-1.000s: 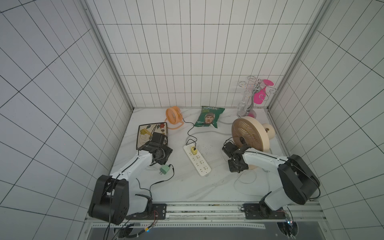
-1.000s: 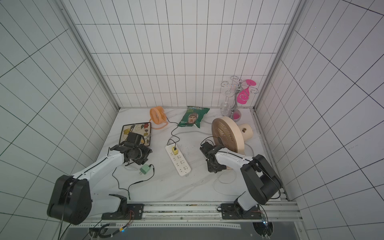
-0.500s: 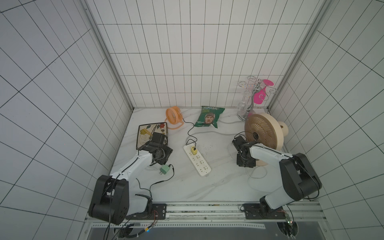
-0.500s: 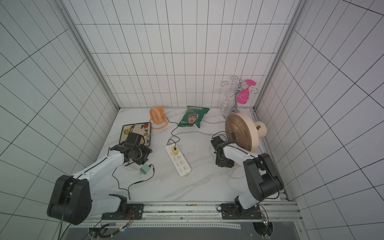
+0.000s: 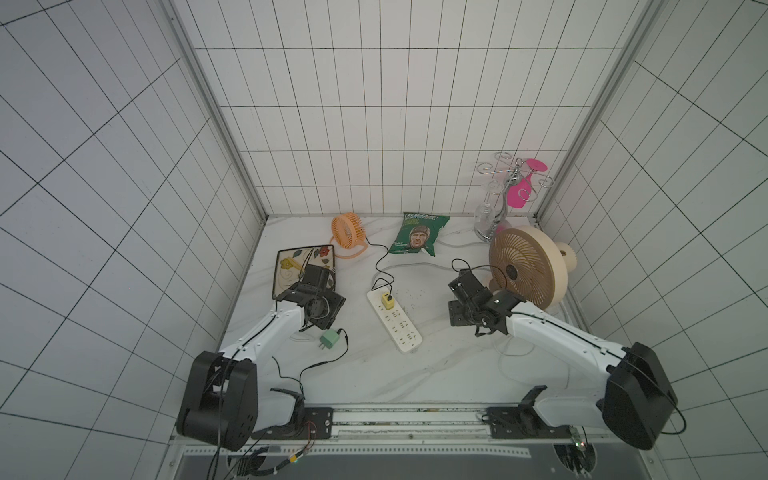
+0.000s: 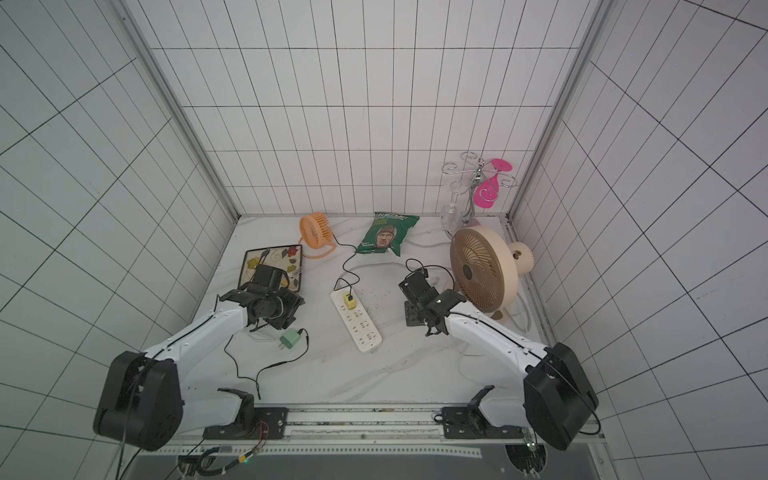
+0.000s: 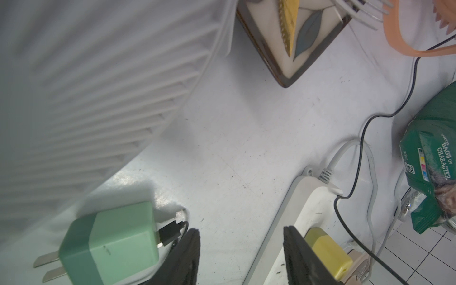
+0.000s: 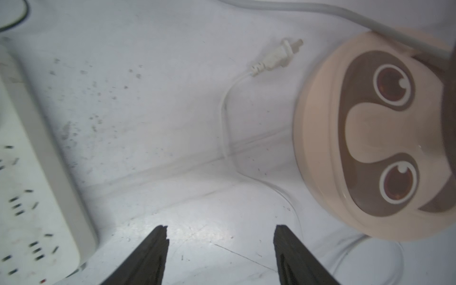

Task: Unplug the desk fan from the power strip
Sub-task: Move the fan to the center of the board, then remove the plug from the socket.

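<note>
The power strip [image 5: 394,322] is lying diagonally at the centre of both top views on the marble tabletop [image 5: 436,365]; a yellow adapter [image 5: 388,300] is sitting in the sockets at its upper end, and a black cable [image 5: 377,266] is running from it up to the orange mini fan [image 5: 348,235] near the back wall. The beige desk fan [image 5: 525,270] is standing upright right of centre, well apart from the strip; in the right wrist view its white plug [image 8: 276,58] is lying loose on the tabletop in the upper middle of the frame, in no socket, while the fan's base is filling the right side and the strip is showing along the left edge. The right gripper [image 8: 221,229] is sitting at the bottom middle of that frame, its jaws spread wide with only bare tabletop between them. The left gripper [image 7: 241,229] is showing at the bottom middle of the left wrist view, its jaws also standing apart and pinching nothing; a green adapter [image 7: 111,241] is lying at the lower left just beside one finger, prongs bare, and the strip is lying at the lower right past the other finger. A green snack bag [image 5: 419,239] is lying near the back wall.
</note>
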You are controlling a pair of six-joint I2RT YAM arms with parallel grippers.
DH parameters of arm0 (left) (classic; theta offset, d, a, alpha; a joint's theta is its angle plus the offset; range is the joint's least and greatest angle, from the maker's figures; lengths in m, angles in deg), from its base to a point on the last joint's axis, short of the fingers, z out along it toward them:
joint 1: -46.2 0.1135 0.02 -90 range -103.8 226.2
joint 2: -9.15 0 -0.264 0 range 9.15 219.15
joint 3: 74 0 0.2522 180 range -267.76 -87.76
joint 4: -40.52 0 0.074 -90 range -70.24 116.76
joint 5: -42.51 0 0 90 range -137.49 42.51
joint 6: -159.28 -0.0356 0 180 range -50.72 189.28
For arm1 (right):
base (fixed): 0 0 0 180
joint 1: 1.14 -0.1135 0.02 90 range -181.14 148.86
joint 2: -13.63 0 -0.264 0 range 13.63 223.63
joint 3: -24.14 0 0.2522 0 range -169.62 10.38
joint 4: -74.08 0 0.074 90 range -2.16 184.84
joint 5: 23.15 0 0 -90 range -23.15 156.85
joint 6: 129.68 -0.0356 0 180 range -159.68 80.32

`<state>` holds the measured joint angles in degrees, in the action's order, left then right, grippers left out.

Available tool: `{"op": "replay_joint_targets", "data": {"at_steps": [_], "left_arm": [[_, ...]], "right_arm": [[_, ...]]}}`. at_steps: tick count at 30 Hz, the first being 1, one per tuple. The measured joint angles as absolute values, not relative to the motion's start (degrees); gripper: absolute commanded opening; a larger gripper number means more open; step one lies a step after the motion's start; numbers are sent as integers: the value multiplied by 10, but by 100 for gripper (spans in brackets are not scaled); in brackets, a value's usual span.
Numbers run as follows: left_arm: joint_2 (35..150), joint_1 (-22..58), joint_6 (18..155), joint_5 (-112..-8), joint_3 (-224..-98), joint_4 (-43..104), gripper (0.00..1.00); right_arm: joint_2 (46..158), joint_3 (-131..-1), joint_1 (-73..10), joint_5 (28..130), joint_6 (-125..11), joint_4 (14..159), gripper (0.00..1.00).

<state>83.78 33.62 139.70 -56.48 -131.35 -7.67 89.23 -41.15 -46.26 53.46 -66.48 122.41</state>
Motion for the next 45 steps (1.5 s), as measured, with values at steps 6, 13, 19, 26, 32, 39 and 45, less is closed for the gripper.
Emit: {"op": "replay_joint_targets", "data": {"at_steps": [6, 13, 19, 26, 32, 39, 45], "left_arm": [[834, 336, 1395, -567, -1314, -71, 57], [824, 336, 1393, -567, -1314, -71, 57], [821, 339, 1393, -575, -1314, -68, 57], [836, 338, 1390, -613, -1312, -31, 56], [886, 332, 1372, -649, -1308, 5, 56], [922, 308, 1352, -686, -1300, 64, 56], [953, 282, 1352, -716, -1298, 104, 55]], "right_arm": [[992, -512, -511, 638, -601, 1183, 75], [1132, -633, -554, 695, -570, 1160, 75], [1203, -696, -565, 702, -570, 1163, 67], [1261, -753, -567, 692, -572, 1178, 52], [1272, -763, -567, 686, -573, 1193, 40], [1275, -765, -570, 676, -572, 1196, 30], [1275, -765, -575, 665, -571, 1197, 25]]}}
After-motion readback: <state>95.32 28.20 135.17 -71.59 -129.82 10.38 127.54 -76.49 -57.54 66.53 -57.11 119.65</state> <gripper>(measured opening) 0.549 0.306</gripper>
